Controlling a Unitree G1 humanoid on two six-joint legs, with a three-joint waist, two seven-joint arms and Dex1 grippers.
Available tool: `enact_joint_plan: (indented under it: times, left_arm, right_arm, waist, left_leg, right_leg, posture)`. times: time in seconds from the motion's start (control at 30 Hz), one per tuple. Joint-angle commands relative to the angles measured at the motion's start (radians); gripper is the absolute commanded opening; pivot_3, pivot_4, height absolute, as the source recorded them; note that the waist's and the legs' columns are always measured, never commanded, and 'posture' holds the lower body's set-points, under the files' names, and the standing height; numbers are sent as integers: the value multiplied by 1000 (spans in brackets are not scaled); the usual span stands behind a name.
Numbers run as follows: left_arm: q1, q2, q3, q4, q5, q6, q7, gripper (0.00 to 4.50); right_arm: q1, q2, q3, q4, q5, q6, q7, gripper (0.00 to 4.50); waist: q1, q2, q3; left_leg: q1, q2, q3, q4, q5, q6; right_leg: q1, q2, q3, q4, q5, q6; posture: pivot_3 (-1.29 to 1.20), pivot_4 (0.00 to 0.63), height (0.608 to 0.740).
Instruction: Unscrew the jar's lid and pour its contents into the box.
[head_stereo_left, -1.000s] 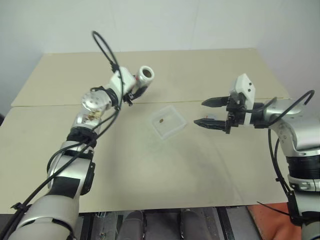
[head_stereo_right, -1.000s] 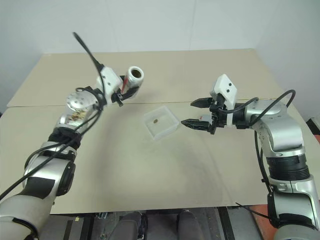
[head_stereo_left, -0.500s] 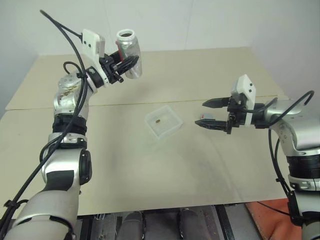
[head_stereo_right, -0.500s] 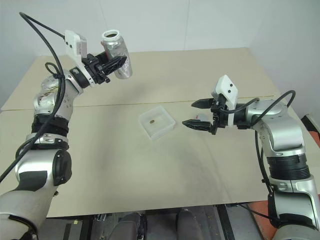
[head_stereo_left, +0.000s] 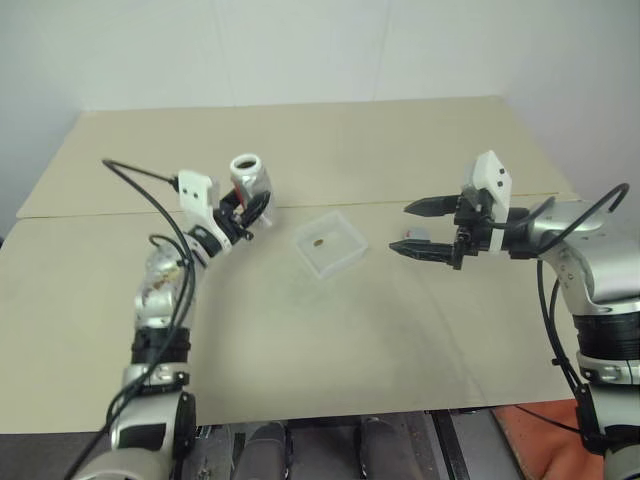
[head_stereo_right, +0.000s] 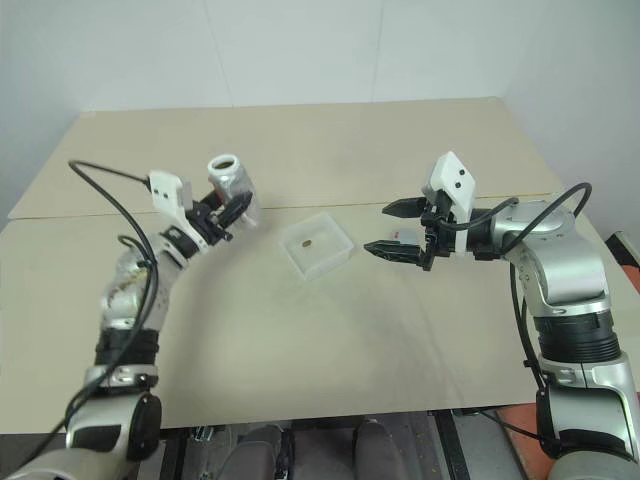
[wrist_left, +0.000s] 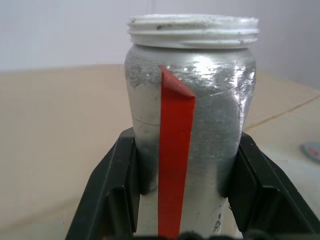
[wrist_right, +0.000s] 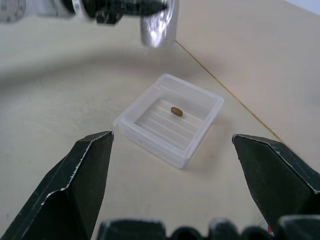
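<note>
Two grippers | left gripper (head_stereo_left: 254, 208) clamps jar (wrist_left: 190, 115) | right gripper (head_stereo_left: 417, 227) spread wide, empty

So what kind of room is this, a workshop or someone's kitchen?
Most likely a robot test lab, not a kitchen: a plain beige table against bare white walls, holding little beyond a clear plastic box, while the left gripper holds a jar.

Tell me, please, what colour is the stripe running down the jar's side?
Red, on the silvery jar; it shows best in the left wrist view.
</note>
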Motion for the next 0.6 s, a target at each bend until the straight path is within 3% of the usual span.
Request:
enact_joint_plan:
  times: [0.03, 0.3, 0.53, 0.6]
  left_arm:
    - [47, -32, -18, -49, 57, -79, 86, 1957]
    - [103, -60, -40, -5, 113, -157, 145, 1957]
    - [154, -73, -39, -29, 111, -145, 162, 4135]
    - [171, -69, -38, -47, 110, -141, 165, 4453]
  right_arm:
    - [-14, -1, -15, -15, 3, -26, -6, 4466]
    - [-10, -8, -13, -25, 7, -22, -1, 4466]
    - [2, -7, -13, -42, 11, -18, -4, 4500]
    - [5, -7, -14, -46, 11, -17, -5, 4500]
  waist:
    - [1, 0, 0]
    - [3, 0, 0]
    - [3, 0, 0]
    - [4, 0, 0]
  left_leg:
    - [0, 0, 0, 0, 0, 0]
    - [0, 0, 1, -1, 0, 1]
    - [0, 1, 1, -1, -1, 1]
    - [0, 1, 1, -1, -1, 1]
  right_leg:
    - [0, 0, 0, 0, 0, 0]
    - [1, 0, 0, -2, 0, 0]
    - [1, 0, 0, -2, 0, 0]
    - [1, 0, 0, -2, 0, 0]
  posture:
    - [0, 150, 740]
    - [0, 150, 740]
    - [0, 150, 740]
    - [0, 150, 740]
